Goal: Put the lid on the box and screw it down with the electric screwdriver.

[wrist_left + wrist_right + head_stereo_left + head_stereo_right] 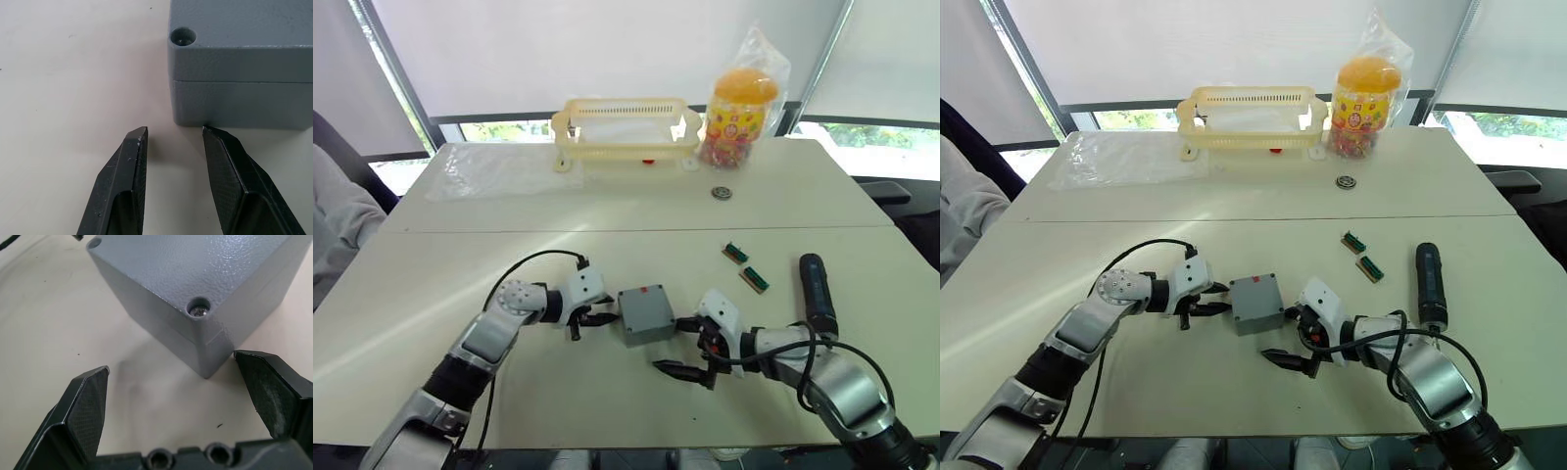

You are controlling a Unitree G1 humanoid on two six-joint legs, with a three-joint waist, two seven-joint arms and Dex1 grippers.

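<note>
The grey box [646,328] stands at the table's middle front with the lid [642,305] lying flat on top, a seam between them; a screw shows in a corner hole [199,309]. My left gripper [602,313] is open just left of the box, its fingertips [138,134] close to the box's lower corner [244,105]. Off the box's right front corner, my right gripper [671,345] is open wide, with that corner [210,352] between its pads and nothing held. The electric screwdriver [818,294] lies on the table to the right, beside the right arm.
Two small green circuit boards [735,253] [754,279] lie right of the box. At the far edge stand a pale yellow basket [626,132] and a bagged orange-lidded jar [741,103], with a small round part [722,193] in front and a plastic sheet [499,162] left.
</note>
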